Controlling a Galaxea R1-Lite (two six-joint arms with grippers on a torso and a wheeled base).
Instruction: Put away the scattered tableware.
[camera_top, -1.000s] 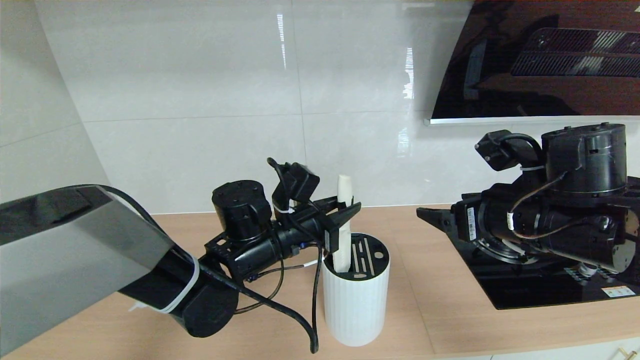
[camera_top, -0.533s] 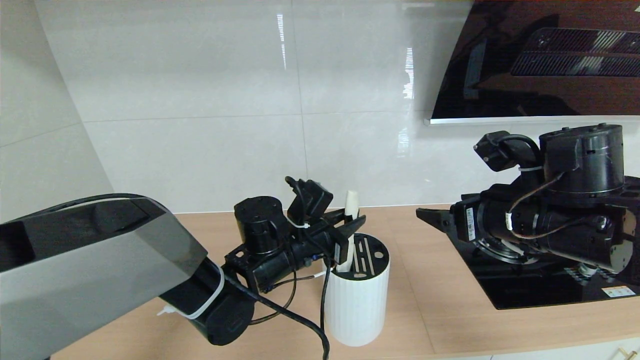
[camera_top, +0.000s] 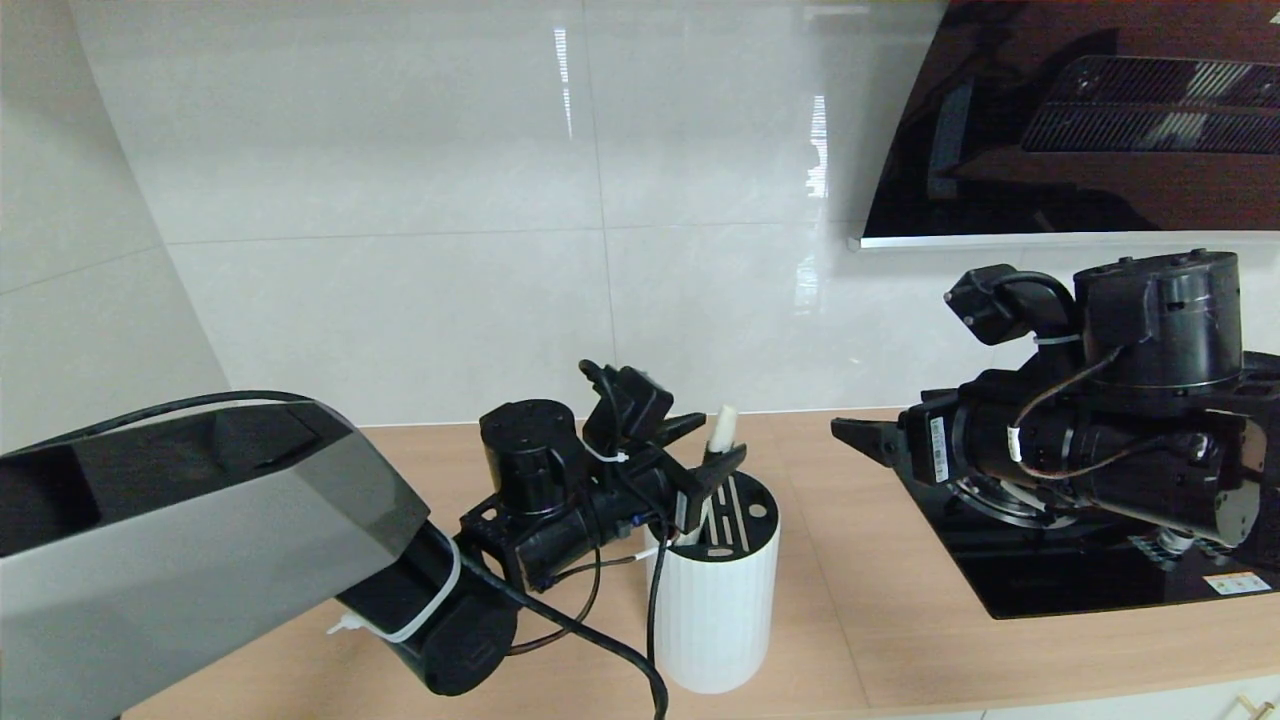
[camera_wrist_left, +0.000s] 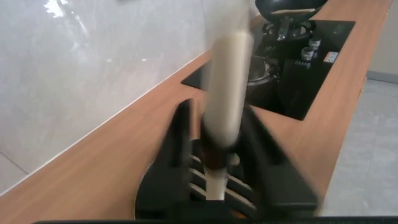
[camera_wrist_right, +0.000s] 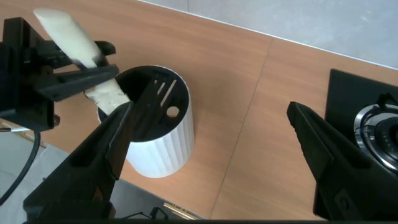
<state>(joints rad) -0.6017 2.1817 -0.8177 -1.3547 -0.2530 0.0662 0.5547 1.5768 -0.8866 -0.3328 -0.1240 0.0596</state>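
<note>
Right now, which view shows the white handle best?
The right wrist view: the white handle shows nearly whole, its lower end at the holder. Head view shows its tip; left wrist view, a close stretch.

One white slotted holder (camera_top: 712, 610), one white-handled utensil (camera_top: 720, 428), one black cooktop (camera_top: 1050, 588).

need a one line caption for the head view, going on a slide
Left hand has let go of a white-handled utensil in a slot of the white ribbed holder; right hand open near the cooktop.
</note>
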